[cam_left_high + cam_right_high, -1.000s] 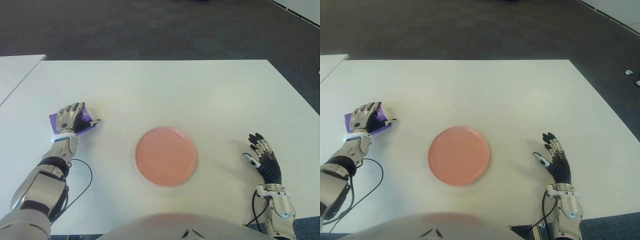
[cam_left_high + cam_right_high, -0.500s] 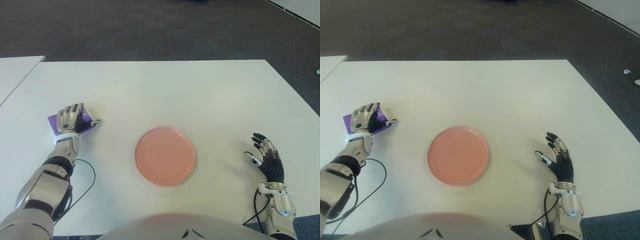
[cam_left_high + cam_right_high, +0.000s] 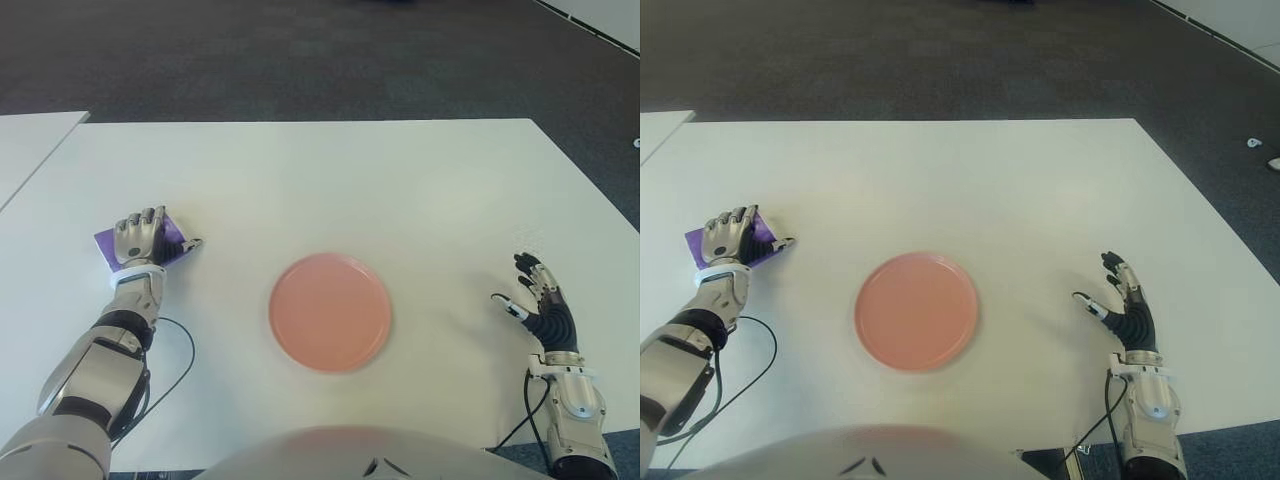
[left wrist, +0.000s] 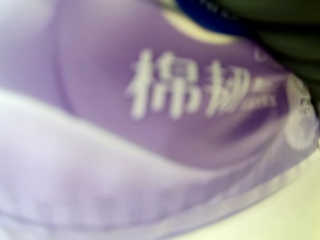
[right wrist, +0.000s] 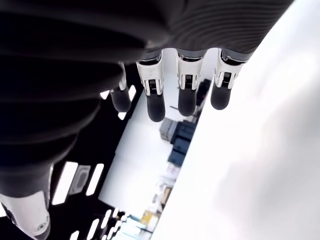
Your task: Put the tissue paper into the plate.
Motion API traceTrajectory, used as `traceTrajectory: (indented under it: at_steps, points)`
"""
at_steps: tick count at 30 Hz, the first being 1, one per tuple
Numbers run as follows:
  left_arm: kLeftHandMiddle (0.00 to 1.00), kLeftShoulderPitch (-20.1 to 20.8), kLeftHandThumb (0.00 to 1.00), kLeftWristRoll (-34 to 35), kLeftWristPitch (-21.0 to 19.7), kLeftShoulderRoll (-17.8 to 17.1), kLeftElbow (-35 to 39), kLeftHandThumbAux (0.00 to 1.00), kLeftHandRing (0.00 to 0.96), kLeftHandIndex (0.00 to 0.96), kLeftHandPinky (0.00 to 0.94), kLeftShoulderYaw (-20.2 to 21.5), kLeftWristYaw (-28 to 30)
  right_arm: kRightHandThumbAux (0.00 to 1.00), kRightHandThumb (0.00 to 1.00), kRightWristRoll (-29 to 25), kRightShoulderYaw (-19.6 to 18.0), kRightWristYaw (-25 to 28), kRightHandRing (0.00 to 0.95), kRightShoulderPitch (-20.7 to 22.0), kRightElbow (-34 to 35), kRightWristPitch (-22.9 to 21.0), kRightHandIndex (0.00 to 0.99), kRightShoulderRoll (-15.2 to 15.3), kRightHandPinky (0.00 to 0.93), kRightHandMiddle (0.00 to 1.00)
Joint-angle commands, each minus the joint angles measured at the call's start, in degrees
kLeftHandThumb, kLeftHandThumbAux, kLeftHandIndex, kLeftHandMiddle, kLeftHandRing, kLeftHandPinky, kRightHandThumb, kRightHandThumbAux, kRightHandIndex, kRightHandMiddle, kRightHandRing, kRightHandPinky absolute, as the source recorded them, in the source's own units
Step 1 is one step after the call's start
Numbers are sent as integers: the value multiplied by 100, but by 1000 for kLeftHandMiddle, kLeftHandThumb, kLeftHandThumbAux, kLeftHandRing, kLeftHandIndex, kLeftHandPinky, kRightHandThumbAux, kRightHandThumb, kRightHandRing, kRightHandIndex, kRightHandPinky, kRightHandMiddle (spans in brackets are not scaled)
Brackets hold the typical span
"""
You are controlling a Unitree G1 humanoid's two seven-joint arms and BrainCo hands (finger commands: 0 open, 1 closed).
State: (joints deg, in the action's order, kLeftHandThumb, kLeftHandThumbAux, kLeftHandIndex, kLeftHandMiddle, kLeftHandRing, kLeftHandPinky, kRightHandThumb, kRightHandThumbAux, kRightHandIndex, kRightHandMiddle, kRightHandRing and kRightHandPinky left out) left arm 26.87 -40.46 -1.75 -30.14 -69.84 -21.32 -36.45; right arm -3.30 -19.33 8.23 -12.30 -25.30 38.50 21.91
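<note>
The tissue paper is a purple pack (image 3: 104, 241) lying on the white table (image 3: 330, 180) at the left. My left hand (image 3: 152, 234) covers it: the fingers curl over its far edge and the thumb presses its right side. In the left wrist view the pack (image 4: 150, 125) fills the frame, right against the palm. The pink plate (image 3: 330, 312) sits at the table's middle front, well to the right of the pack, with nothing on it. My right hand (image 3: 522, 286) shows to the right of the plate, near the table's front right, fingers spread and holding nothing.
A black cable (image 3: 178, 345) loops on the table beside my left forearm. A second white table (image 3: 30, 140) stands at the far left. Dark carpet lies beyond the table's far and right edges.
My right hand has drawn to the right, farther from the plate. The left hand stays on the pack, shifted only slightly.
</note>
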Motion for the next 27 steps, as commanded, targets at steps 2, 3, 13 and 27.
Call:
traceTrajectory:
  at_steps: [2,3,13,27]
  points:
    - [447,-1183,837,-9,-322,926,-874,595,500,417,628,-275,618,655,46,-363,-1,343,87,157,-316,-290,95,47,0,161]
    - [476,-1187,880,-1,-318,934,-867,613,474,434,642,-267,551,658,62,-401,-8,375,88,184,-343,-294,94,47,0,166]
    - [494,-1134,953,107,-60,985,-706,646,448,463,662,-179,-254,668,180,-968,-108,774,100,450,-641,-431,101,-28,0,191]
    - [522,-1102,957,-10,131,932,-730,645,445,463,659,-301,-898,646,230,-1248,-139,1025,110,568,-761,-404,110,-98,0,206]
